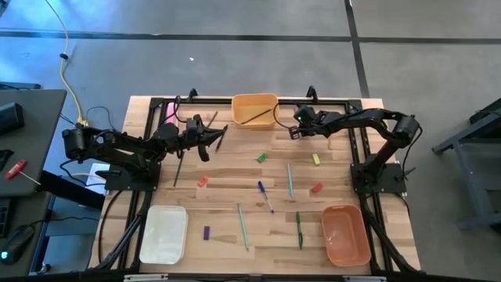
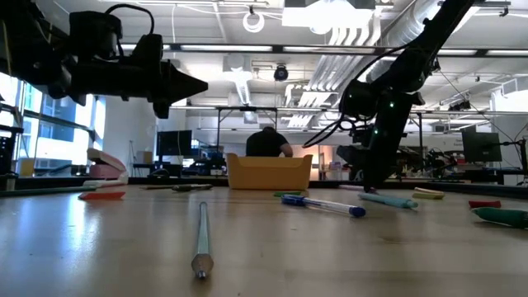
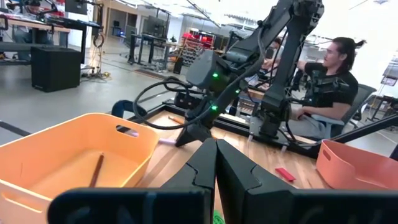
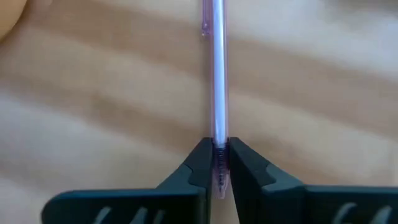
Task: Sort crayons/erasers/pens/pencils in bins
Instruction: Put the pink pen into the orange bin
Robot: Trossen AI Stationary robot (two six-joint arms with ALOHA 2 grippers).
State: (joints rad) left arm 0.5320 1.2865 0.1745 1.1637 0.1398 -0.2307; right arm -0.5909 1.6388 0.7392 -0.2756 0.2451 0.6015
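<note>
Right gripper (image 4: 216, 163), at the table's one o'clock beside the yellow bin (image 1: 254, 110), is pinching a lilac pen (image 4: 217, 74) near one end: light, stiff, slick, likely to swing; a mid-barrel grip looks steadier. Left gripper (image 3: 216, 163) is waiting shut at eleven o'clock.

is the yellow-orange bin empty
No, a dark pencil lies slanted inside the yellow-orange bin in the high view.

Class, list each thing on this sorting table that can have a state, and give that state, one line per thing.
Right hand: shut on the pale purple pen, low at the table.
Left hand: shut, holding nothing, raised.
Yellow-orange bin: holds one pencil.
Salmon-orange bin: looks empty.
White bin: looks empty.
Blue pen: lying loose on the table.
</note>
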